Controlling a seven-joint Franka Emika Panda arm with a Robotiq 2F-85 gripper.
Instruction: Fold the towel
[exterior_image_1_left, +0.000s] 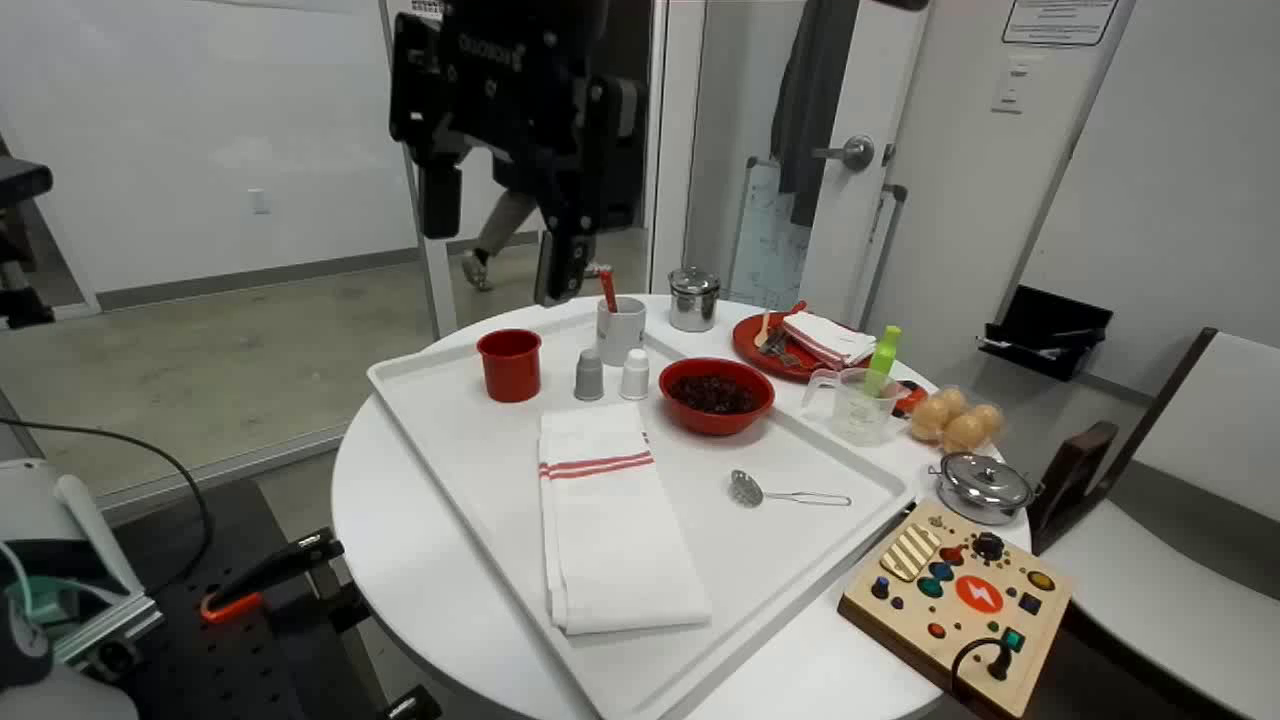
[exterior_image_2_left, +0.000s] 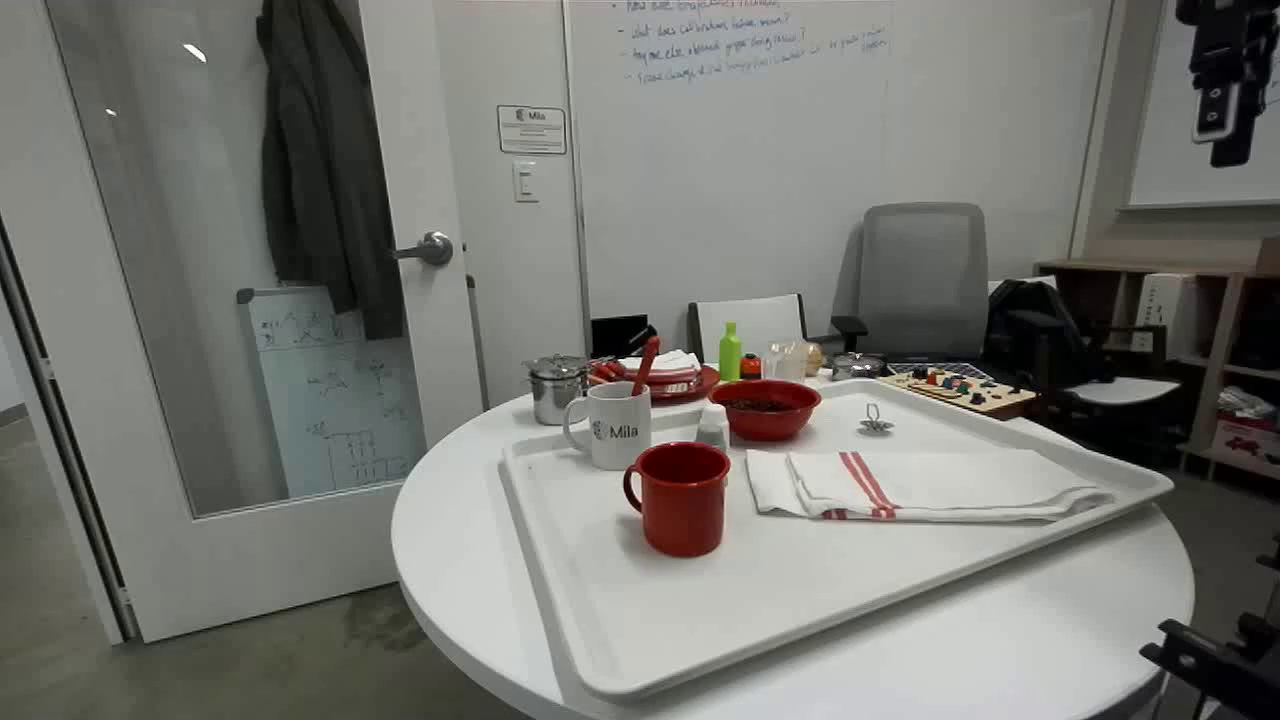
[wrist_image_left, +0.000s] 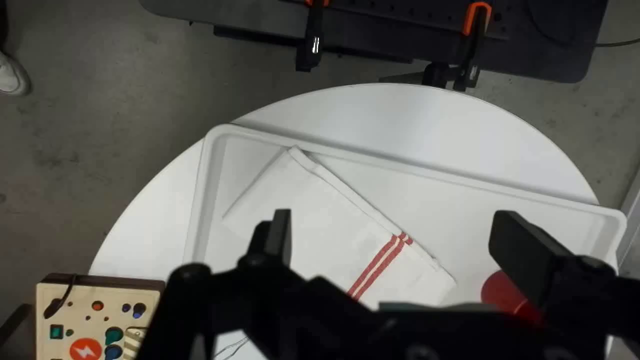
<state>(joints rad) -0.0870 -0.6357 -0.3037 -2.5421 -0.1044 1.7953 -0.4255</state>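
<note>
The white towel (exterior_image_1_left: 620, 540) with red stripes near one end lies flat on the white tray (exterior_image_1_left: 440, 440), folded into a narrow rectangle with layered edges. It also shows in an exterior view (exterior_image_2_left: 930, 480) and in the wrist view (wrist_image_left: 340, 210), where the gripper body hides part of it. My gripper (exterior_image_1_left: 500, 235) is open and empty, well above the tray. In the wrist view the fingers (wrist_image_left: 397, 237) stand wide apart with the towel seen below between them. Part of my gripper also shows at the upper right of an exterior view (exterior_image_2_left: 1222, 130).
On the tray are a red mug (exterior_image_1_left: 511, 366), a white mug (exterior_image_2_left: 618, 428), grey (exterior_image_1_left: 589, 376) and white (exterior_image_1_left: 635, 374) shakers, a red bowl (exterior_image_1_left: 716, 418) with dark contents and a slotted spoon (exterior_image_1_left: 748, 490). Around it stand a red plate (exterior_image_1_left: 748, 345), measuring cup (exterior_image_1_left: 862, 408), pots and button board (exterior_image_1_left: 935, 610).
</note>
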